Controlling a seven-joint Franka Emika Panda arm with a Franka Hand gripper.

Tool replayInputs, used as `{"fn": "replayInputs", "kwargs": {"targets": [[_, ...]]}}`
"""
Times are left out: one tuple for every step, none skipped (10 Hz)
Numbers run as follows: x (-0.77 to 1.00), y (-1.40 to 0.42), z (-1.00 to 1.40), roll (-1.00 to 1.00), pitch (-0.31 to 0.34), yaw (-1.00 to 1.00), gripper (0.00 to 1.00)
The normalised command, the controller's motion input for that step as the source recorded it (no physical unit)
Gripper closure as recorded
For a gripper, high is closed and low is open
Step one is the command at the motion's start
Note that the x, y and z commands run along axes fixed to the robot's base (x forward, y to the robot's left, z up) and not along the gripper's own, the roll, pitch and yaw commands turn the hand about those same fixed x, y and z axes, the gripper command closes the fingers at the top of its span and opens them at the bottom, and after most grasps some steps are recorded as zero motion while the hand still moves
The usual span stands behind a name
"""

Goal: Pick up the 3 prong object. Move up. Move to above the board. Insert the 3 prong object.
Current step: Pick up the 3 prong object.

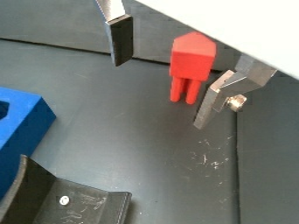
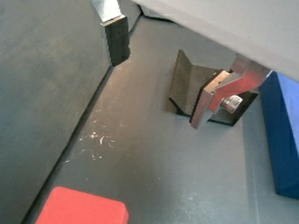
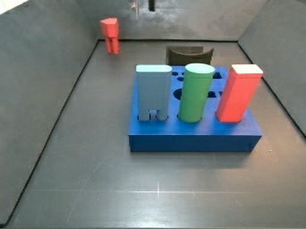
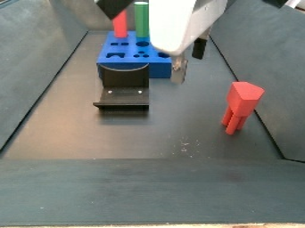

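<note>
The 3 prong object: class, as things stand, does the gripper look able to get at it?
Probably yes. The 3 prong object stands upright, alone on bare floor; the gripper, jaws open, holds nothing. The board and fixture stand well apart from it.

This looks like a robotics lab test cell rather than a home or shop. A bare dark grey floor runs between sloping grey walls in both side views. A blue board at centre carries plain coloured blocks, a dark fixture stands at centre left, and the gripper hangs open, probably lab hardware.
</note>
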Motion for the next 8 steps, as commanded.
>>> {"fn": "replayInputs", "kwargs": {"targets": [[-0.07, 0.24, -0.31, -0.05, -0.030, 0.79, 0.00], [-0.23, 0.38, -0.44, 0.00, -0.041, 0.73, 0.00], [0.11, 0.01, -0.04, -0.04, 0.000, 0.41, 0.00], [0.00, -0.04, 0.00, 0.00, -0.027, 0.01, 0.00], [-0.65, 0.05, -0.56, 0.08, -0.031, 0.52, 0.00], [-0.49, 0.18, -0.35, 0.00, -0.026, 0.54, 0.00], [0.00, 0.00, 0.00, 0.00, 0.000, 0.07, 0.00], [0.00, 0.00, -0.01, 0.01, 0.000, 0.02, 0.00]]}}
